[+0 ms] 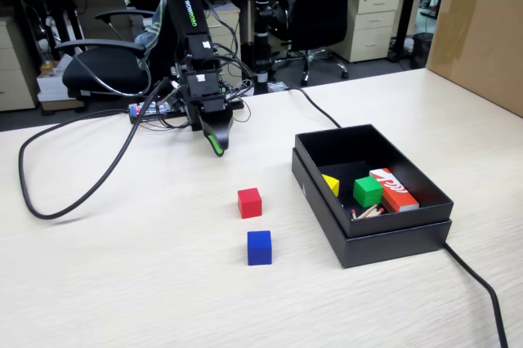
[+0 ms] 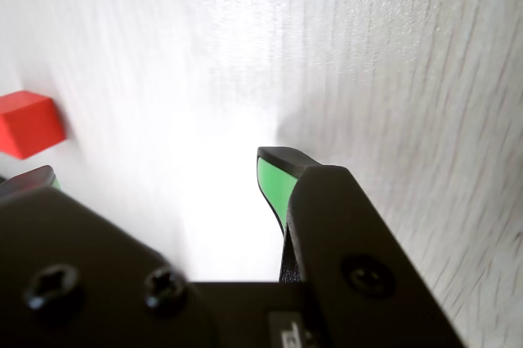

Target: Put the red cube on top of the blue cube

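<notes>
The red cube [image 1: 249,202] sits on the light wooden table, and the blue cube [image 1: 259,247] lies just in front of it, a small gap apart. My gripper [image 1: 214,142] hangs low over the table behind the red cube, tips pointing down, and touches neither cube. In the wrist view the gripper [image 2: 155,170] is open, with a wide gap of bare table between its green-padded fingertips [image 2: 274,180]. The red cube [image 2: 29,123] shows at the left edge, beyond the left tip. The blue cube is out of the wrist view.
A black open box [image 1: 392,238] stands to the right of the cubes, holding a green cube [image 1: 367,191], a yellow piece [image 1: 331,185] and a red-and-white box [image 1: 393,189]. Black cables [image 1: 49,209] loop over the table at left and right. A cardboard box [image 1: 482,29] stands at far right.
</notes>
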You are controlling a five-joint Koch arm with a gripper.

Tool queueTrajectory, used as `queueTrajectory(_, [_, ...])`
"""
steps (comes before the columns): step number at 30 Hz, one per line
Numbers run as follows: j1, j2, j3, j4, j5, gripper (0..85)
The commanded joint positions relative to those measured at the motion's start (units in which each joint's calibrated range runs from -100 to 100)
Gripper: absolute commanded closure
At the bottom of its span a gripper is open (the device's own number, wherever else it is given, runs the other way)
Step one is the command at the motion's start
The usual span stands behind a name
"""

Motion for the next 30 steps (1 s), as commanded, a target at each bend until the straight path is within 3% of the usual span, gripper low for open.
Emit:
queueTrajectory(1, [0.15, -0.09, 8.8, -6.13, -0.44, 38.2])
queueTrajectory(6, [0.2, 4.27, 19.31, -13.64, -1.07, 38.2])
queueTrajectory(12, [0.29, 24.58, 42.88, -25.31, -1.22, 38.3])
queueTrajectory(30, [-0.05, 66.8, 75.61, -31.18, -1.07, 38.3])
